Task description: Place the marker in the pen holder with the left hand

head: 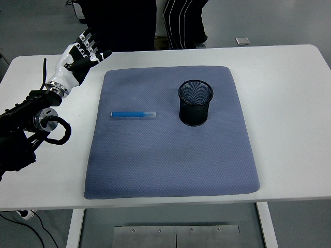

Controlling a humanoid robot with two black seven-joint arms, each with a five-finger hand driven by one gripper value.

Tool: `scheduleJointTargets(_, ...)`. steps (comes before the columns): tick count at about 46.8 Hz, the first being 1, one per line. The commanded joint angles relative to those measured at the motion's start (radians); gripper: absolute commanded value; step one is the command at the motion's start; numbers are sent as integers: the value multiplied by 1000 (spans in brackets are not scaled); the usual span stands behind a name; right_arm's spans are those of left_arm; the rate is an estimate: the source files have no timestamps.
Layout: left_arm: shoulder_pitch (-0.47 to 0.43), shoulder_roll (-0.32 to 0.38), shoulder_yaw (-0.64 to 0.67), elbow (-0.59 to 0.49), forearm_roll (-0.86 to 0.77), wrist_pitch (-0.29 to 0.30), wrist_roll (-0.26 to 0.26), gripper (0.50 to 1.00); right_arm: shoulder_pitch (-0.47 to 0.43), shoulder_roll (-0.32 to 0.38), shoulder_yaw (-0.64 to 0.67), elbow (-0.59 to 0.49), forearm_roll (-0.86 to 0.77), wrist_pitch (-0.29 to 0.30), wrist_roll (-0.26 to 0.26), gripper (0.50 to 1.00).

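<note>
From the head view, we are looking down over a white rectangular table [289, 77] with a large blue-grey padded mat [170, 165] lying across its middle. Our left hand [80, 54], white and black with five jointed fingers, is hovering over the table's far left part, just off the mat's far left corner. Its fingers are lying loosely extended and slightly spread, grasping nothing. The black left arm [31, 119] is coming in from the picture's left edge with a looped cable hanging at the wrist.

The blue marker with a pale clear cap [133, 114] is lying flat on the mat, left of centre, its length running left to right and its cap end pointing toward the holder. The black wire-mesh cylindrical pen holder [195, 102] is standing upright on the mat, right of the marker and apart from it, its opening facing up.

Beyond the table's far edge we are seeing a person's dark trousers with white side stripes [181, 23], and a small flat grey object [242, 41] lying on the floor.
</note>
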Motion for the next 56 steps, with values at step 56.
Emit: scheduleJointTargets(56,57,-5,-50,-2,-3,-118,8,1000,0,0,0,0,0,0,0,1000)
